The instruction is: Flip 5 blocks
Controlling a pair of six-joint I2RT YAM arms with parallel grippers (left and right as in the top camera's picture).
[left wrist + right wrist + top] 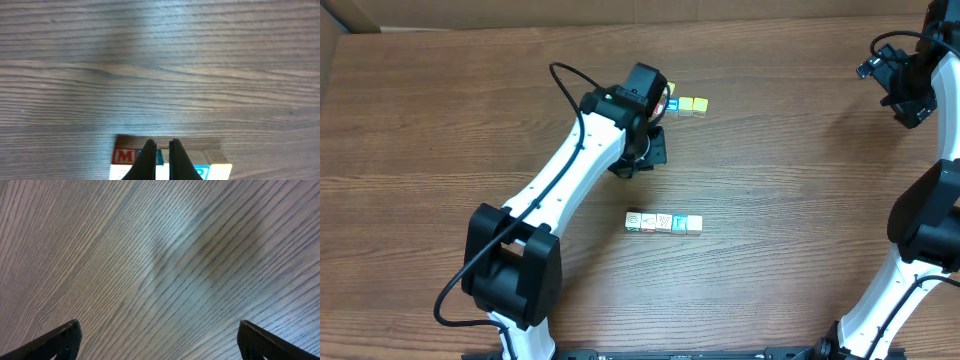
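A short row of blocks (123,156) lies under my left gripper (161,144) in the left wrist view: a red "M" face, a teal one, a pale one, a blue "P" (201,173) and a yellow-sided cube (220,163). The two fingers are shut with only a sliver between them, their tips over the middle of the row, and they hide part of it. From overhead this row (687,104) lies in front of the left gripper (660,100). My right gripper (159,323) is open over bare wood, far from any block.
A second row of several alphabet cubes (663,222) lies farther back. The right arm (905,85) hangs at the far right edge. A black cable (565,85) loops over the left arm.
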